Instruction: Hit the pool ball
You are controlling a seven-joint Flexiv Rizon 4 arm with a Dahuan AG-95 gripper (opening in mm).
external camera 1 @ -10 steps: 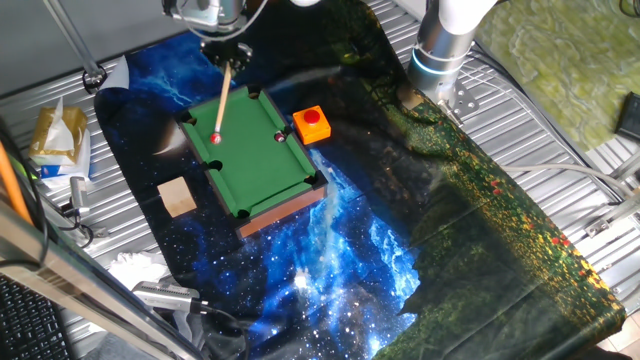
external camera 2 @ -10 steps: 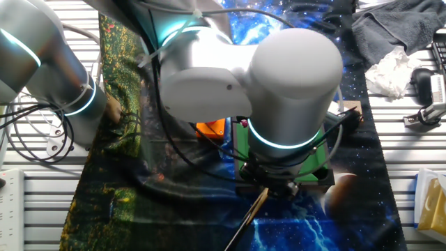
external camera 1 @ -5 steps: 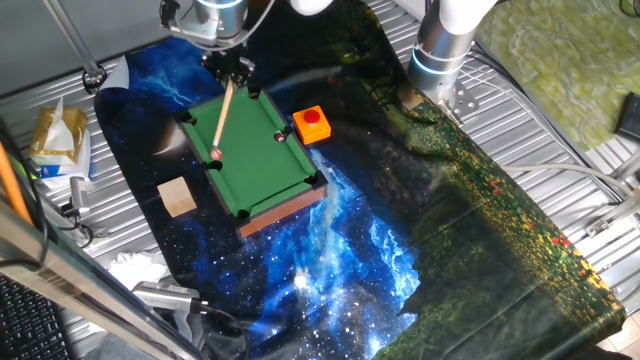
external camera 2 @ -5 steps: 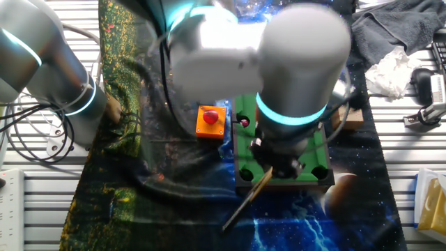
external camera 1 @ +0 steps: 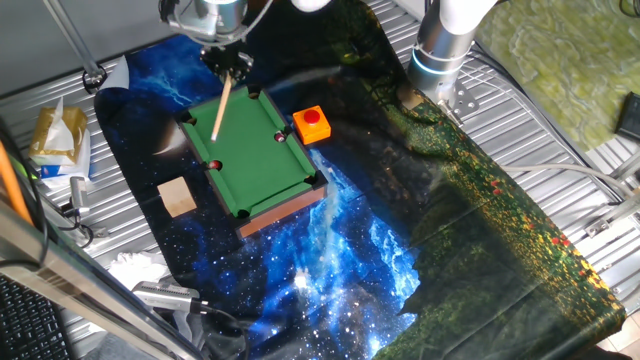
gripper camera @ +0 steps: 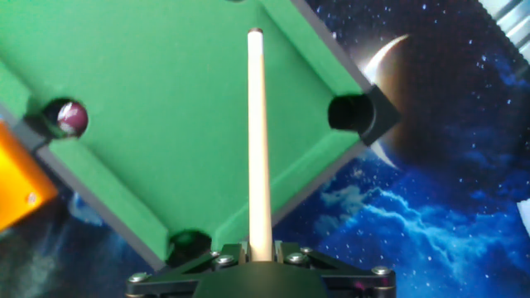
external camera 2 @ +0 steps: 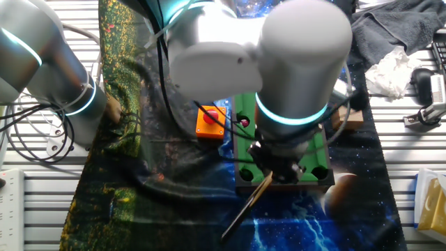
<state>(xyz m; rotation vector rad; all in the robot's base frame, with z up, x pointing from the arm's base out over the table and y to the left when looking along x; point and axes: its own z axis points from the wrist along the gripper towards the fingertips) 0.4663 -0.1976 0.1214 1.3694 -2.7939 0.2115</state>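
Note:
The green mini pool table [external camera 1: 262,165] stands on the space-print cloth. The tiny bright red pool ball [external camera 1: 213,163] sits at the mouth of the middle pocket on the table's left rail; it is out of sight in the hand view. My gripper [external camera 1: 226,66] is above the table's far end, shut on a wooden cue stick [external camera 1: 218,108]. The cue's tip is a short way from the ball. In the hand view the gripper [gripper camera: 261,248] holds the cue [gripper camera: 258,141] pointing over the felt. A darker maroon ball [gripper camera: 68,117] rests by the opposite side pocket.
A red button on an orange base [external camera 1: 312,122] stands right of the table. A wooden block [external camera 1: 177,196] lies at its front left. The arm [external camera 2: 293,77] hides much of the table in the other fixed view. Clutter lies along the left edge.
The cue pushed forward against the red ball, then drew back. The ball rolled away from the tip to the left-rail side pocket.

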